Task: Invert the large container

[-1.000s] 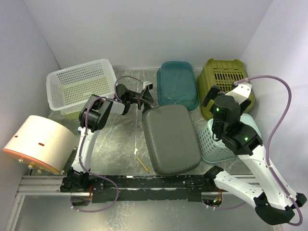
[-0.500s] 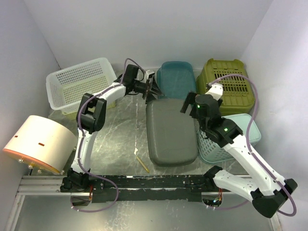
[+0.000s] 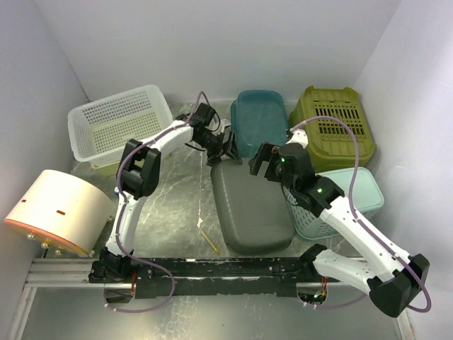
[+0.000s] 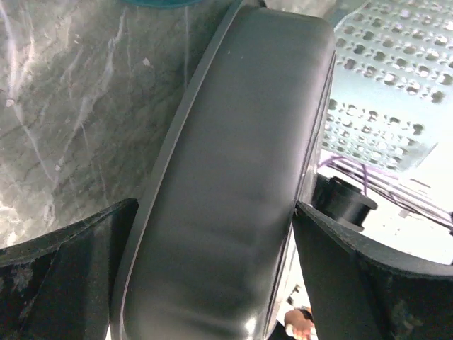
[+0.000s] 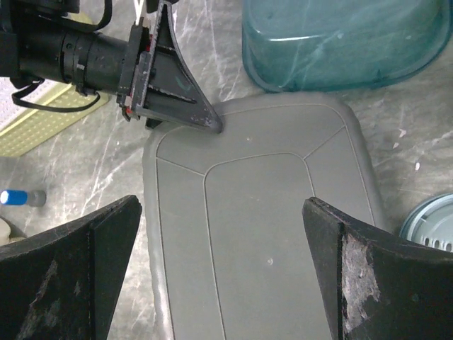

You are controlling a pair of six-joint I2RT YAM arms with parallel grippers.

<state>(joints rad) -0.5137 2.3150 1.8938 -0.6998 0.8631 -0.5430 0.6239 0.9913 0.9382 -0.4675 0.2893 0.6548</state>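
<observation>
Plainly smooth, the grey round-cornered container point(image 3: 251, 202) lies on veined marble tabletop point(image 3: 177, 205).

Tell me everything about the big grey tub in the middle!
The grey tub is smooth, plastic-looking, rectangular with rounded corners. It lies upside down, flat base up, on the marbled table, beside the mint basket and just before the teal tub. The left fingers straddle its far-left corner; the open right gripper hovers above.
</observation>
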